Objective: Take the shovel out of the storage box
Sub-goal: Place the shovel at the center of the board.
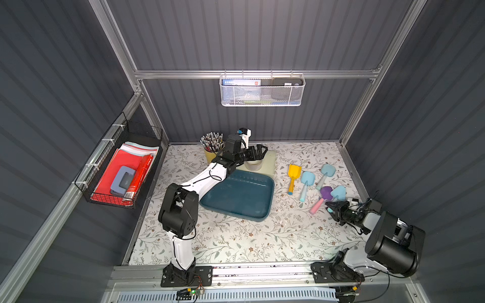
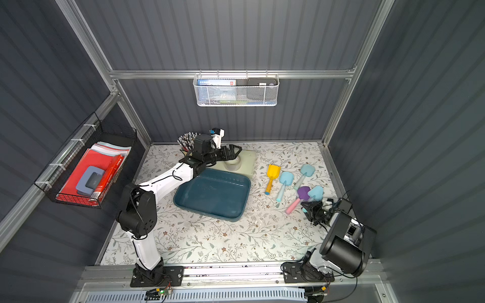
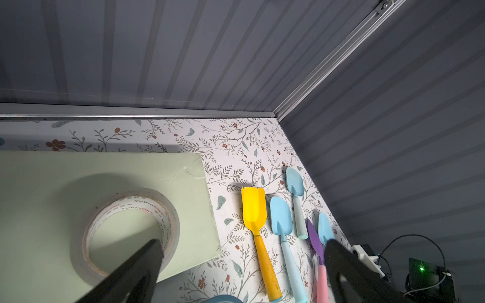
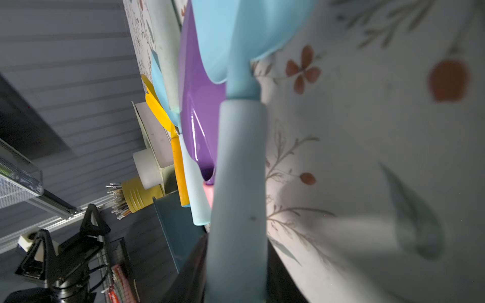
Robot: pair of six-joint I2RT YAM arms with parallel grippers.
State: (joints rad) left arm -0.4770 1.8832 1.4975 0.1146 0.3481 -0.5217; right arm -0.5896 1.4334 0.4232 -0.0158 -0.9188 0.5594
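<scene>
"Well, where do you see the shovel?"

"Out of the storage box, flat on the bench well to the box's right. Its blade laps the purple shovel. The handle sits between the jaws of my right tool, and I cannot tell whether they pinch it or stand free."

"And the worry?"

"If I pull back while the jaws bite, I judge the shovel drags along and shoves the purple one out of the row. The side wall is close behind that arm too."

"Anything in the way?"

"Not much. The yellow shovel and two other blue shovels lie nearer the box, apart from my tool. My left tool hangs wide open over the tape roll on the pale green block, and its arm crosses the box's far corner. The box looks empty."
</scene>
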